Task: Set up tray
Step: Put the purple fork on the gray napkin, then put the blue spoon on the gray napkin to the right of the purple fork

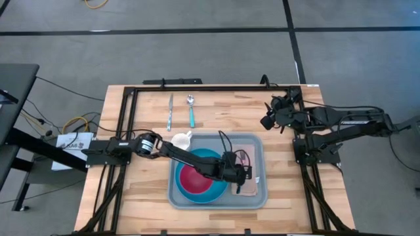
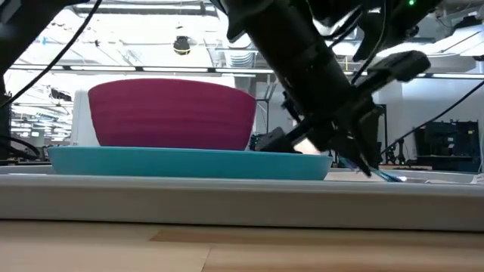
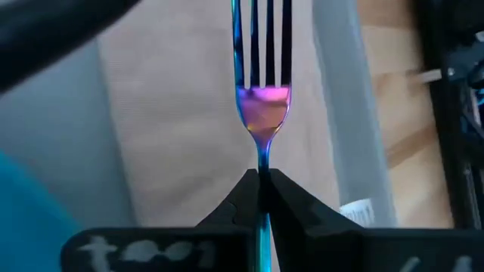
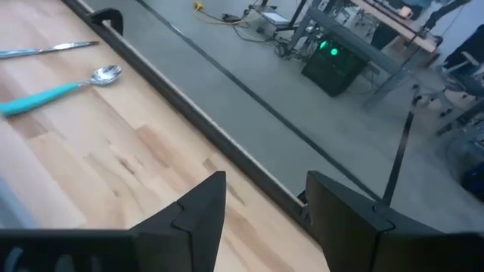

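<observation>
Left gripper (image 3: 261,198), lower centre of the high view, is clamped on the handle of an iridescent fork (image 3: 262,106), its tines over a beige napkin (image 1: 250,172) in the right part of the tray (image 1: 257,196). The grey-blue tray also holds a blue plate (image 1: 213,191) carrying a magenta bowl (image 1: 194,177). Above it, a spoon (image 1: 191,110) and knife (image 1: 169,111) lie side by side. Right gripper (image 4: 261,208), jaws apart, waits at upper right.
</observation>
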Robot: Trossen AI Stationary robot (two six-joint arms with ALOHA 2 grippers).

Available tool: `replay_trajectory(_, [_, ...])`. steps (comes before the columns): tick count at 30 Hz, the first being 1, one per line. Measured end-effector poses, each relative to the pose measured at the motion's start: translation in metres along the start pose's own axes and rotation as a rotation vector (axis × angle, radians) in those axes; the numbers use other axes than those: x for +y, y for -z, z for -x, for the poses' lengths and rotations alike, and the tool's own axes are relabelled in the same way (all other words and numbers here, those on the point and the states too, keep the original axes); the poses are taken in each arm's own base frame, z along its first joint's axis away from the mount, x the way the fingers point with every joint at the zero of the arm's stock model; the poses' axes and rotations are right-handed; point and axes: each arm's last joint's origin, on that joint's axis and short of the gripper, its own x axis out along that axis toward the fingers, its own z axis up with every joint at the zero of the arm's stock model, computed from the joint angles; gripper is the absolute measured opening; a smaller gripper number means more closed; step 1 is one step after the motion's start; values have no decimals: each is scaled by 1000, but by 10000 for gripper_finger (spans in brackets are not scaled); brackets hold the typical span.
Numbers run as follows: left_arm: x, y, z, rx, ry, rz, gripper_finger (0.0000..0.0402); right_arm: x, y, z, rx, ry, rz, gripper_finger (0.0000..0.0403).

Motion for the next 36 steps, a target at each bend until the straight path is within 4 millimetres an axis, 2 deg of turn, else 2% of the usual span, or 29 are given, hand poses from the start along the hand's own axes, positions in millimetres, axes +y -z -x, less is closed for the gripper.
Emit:
replay_trajectory(5, [-4, -4, 3, -41, 16, 0, 4, 6, 11, -2, 31, -23, 54, 176])
replay_trajectory(9, [-5, -5, 3, -30, 23, 1, 27, 7, 16, -2, 51, -26, 82, 177])
replay_trajectory(16, [5, -4, 2, -47, -64, 35, 66, 10, 22, 3, 75, -48, 90, 178])
replay_trajectory(25, [1, -11, 4, -49, -54, -8, 82, 16, 24, 10, 54, -92, 118, 176])
replay_trajectory(28, [-7, -22, 16, -47, -38, -81, 82, 16, 24, 12, 50, -98, 123, 177])
replay_trajectory(31, [-21, -45, 36, -30, -2, -186, 82, 17, 24, 12, 48, -100, 124, 177])
replay_trajectory(36, [-38, -92, 95, -29, -4, -433, 82, 16, 25, 12, 53, -96, 95, 176])
